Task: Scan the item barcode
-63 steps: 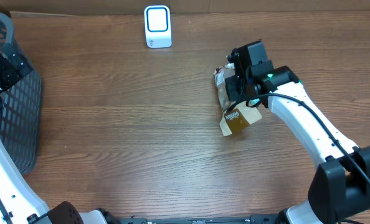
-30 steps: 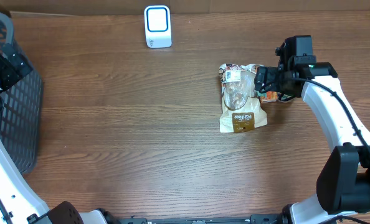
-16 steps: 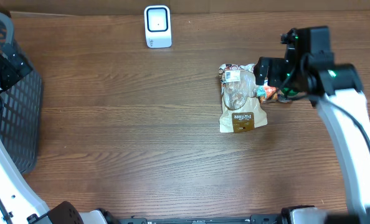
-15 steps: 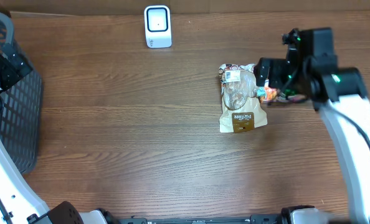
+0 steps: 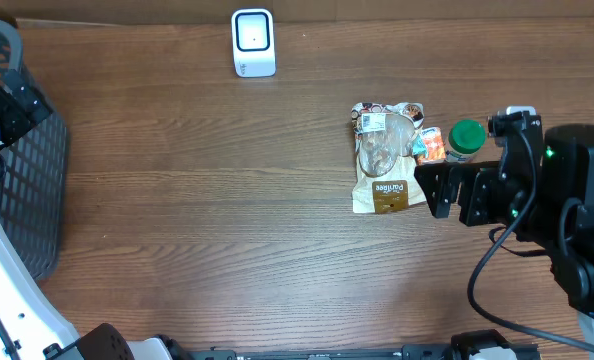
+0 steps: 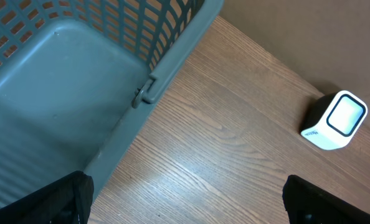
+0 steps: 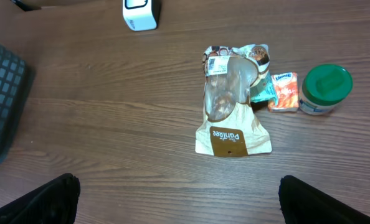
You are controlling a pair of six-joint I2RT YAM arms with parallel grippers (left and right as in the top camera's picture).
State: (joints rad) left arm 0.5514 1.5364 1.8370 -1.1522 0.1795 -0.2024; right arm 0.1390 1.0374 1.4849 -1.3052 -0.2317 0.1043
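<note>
**A mock shop checkout set up on a test bench**

The brown wood-grain tabletop (image 5: 207, 200) carries a small white barcode scanner with a blue-rimmed window (image 5: 253, 42), standing well ahead of the right claw (image 5: 455, 192). Packaged groceries lie just in front of that claw: a brown-and-clear snack pouch (image 7: 231, 106), a small orange packet (image 7: 284, 91) and a green-lidded white jar (image 7: 324, 88). A grey plastic mesh shopping basket (image 6: 60, 93) sits right below the left claw. Plain brown cardboard (image 6: 309, 37) backs the table, suggesting a lab rig rather than a real store.
</note>
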